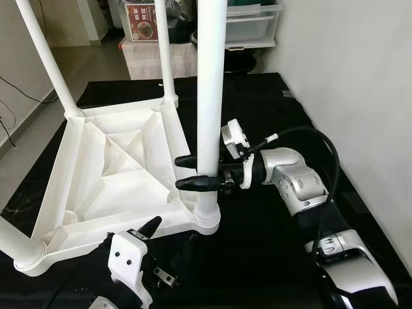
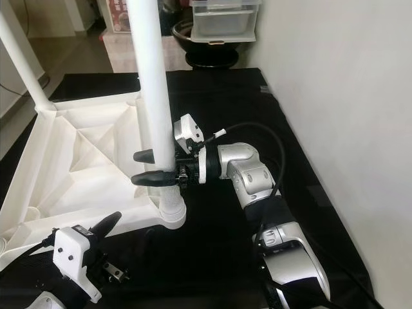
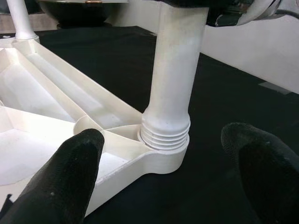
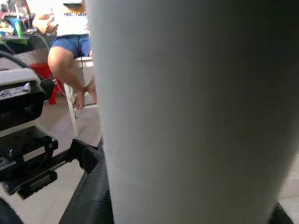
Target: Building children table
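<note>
The white plastic table [image 1: 116, 174] lies upside down on a black mat [image 1: 270, 116]. Its near right leg [image 1: 211, 96] stands upright in the corner socket [image 3: 159, 161], with screw threads [image 3: 166, 135] showing at its base. My right gripper [image 1: 183, 172] is shut on this leg just above the threads, one finger on each side. My left gripper [image 1: 170, 235] is open low at the front, its fingers [image 3: 65, 177] on either side of that corner without touching it. Three other legs [image 1: 164, 51] stand in their corners.
A white wall [image 1: 360, 96] runs close along the right of the mat. Clear storage boxes [image 1: 251, 22] and a red carton [image 1: 141, 19] stand at the back. A cable [image 1: 19, 90] crosses the floor on the left. A person [image 4: 70, 51] sits on a stool.
</note>
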Motion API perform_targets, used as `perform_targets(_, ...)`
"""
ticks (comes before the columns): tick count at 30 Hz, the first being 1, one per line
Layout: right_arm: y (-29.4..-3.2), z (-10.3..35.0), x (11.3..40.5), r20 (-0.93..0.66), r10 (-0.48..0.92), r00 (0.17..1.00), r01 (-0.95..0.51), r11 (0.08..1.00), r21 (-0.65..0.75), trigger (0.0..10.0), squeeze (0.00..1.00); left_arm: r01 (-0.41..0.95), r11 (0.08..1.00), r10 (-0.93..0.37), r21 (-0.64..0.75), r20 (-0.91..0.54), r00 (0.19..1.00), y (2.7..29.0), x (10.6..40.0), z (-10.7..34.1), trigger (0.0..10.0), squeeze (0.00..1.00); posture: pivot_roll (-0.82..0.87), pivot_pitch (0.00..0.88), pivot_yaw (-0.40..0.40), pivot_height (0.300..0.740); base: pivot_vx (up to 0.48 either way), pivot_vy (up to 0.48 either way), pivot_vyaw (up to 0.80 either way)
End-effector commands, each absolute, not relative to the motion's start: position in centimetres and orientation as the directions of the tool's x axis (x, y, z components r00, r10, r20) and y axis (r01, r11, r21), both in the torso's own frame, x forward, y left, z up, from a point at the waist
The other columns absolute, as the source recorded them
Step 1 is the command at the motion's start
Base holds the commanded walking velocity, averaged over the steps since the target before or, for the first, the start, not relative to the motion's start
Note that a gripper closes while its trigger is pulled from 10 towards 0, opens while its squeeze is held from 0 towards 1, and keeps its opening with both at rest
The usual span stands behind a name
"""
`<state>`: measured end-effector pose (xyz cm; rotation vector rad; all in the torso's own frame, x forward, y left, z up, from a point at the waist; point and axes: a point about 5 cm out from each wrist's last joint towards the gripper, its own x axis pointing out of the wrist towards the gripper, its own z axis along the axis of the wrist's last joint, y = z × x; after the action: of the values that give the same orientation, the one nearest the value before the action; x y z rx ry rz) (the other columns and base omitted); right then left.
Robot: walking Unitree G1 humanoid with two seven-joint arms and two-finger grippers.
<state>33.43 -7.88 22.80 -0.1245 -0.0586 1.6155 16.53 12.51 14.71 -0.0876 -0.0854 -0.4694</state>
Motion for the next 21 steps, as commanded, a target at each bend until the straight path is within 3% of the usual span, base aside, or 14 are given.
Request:
perform_targets(1, -7.6, 22.8, 33.3, -0.030, 0.999, -0.045, -0.990, -0.048, -0.136, 0.0, 0.00, 0.449, 0.890, -0.442, -0.072, 0.097, 0.892, 12.3, 16.4, 14.7, 10.0, 0.00, 0.02, 0.126, 0.004, 0.740, 0.000, 0.000, 0.00)
perform_targets(2, -8.0, 22.6, 33.4, -0.030, 0.999, 0.026, -0.987, 0.021, -0.156, 0.0, 0.00, 0.447, 0.892, -0.440, -0.073, 0.098, 0.893, 12.3, 16.4, 14.7, 10.0, 0.00, 0.02, 0.128, 0.005, 0.740, 0.000, 0.000, 0.00)
perform_targets(3, -8.0, 22.6, 33.4, -0.030, 0.999, 0.026, -0.987, 0.021, -0.156, 0.0, 0.00, 0.447, 0.892, -0.440, -0.073, 0.098, 0.893, 12.3, 16.4, 14.7, 10.0, 0.00, 0.02, 0.128, 0.005, 0.740, 0.000, 0.000, 0.00)
perform_targets(4, -8.8, 22.1, 33.6, -0.020, 0.985, 0.169, -0.973, 0.164, -0.162, 0.0, 0.00, 0.444, 0.893, -0.436, -0.074, 0.101, 0.894, 12.4, 16.5, 14.8, 10.0, 0.00, 0.01, 0.133, 0.014, 0.740, 0.000, 0.000, 0.00)
perform_targets(8, -9.2, 21.7, 33.6, -0.012, 0.965, 0.261, -0.956, 0.257, -0.143, 0.0, 0.00, 0.444, 0.893, -0.436, -0.075, 0.103, 0.894, 12.5, 16.5, 14.8, 10.0, 0.00, 0.01, 0.133, 0.014, 0.740, 0.000, 0.000, 0.00)
perform_targets(10, -8.9, 20.8, 33.1, 0.046, 0.884, 0.465, -0.881, 0.467, -0.073, 0.0, 0.00, 0.445, 0.892, -0.437, -0.073, 0.103, 0.893, 12.5, 16.6, 14.8, 10.0, 0.00, 0.00, 0.132, 0.009, 0.740, 0.000, 0.000, 0.00)
perform_targets(11, -9.1, 19.5, 32.6, 0.007, 0.720, 0.694, -0.718, 0.692, -0.077, 0.0, 0.00, 0.445, 0.892, -0.437, -0.072, 0.103, 0.893, 12.6, 16.7, 14.8, 10.0, 0.00, 0.01, 0.137, 0.006, 0.740, 0.000, 0.000, 0.00)
perform_targets(12, -10.1, 18.4, 31.8, -0.028, 0.452, 0.892, -0.452, 0.884, -0.120, 0.0, 0.00, 0.445, 0.893, -0.437, -0.071, 0.104, 0.893, 12.7, 16.7, 14.8, 10.0, 0.00, 0.00, 0.140, 0.003, 0.740, 0.000, 0.000, 0.00)
perform_targets(16, -9.0, 18.0, 30.6, -0.001, 0.479, 0.878, -0.474, 0.870, -0.135, 0.0, 0.00, 0.442, 0.894, -0.434, -0.067, 0.105, 0.895, 12.7, 16.8, 14.8, 10.0, 0.00, 0.01, 0.136, 0.011, 0.740, 0.000, 0.000, 0.00)
perform_targets(21, -8.3, 17.8, 31.4, -0.010, 0.508, 0.861, -0.506, 0.854, -0.124, 0.0, 0.00, 0.438, 0.897, -0.430, -0.063, 0.105, 0.897, 12.7, 17.0, 14.7, 10.0, 0.00, 0.01, 0.117, 0.001, 0.740, 0.000, 0.000, 0.00)
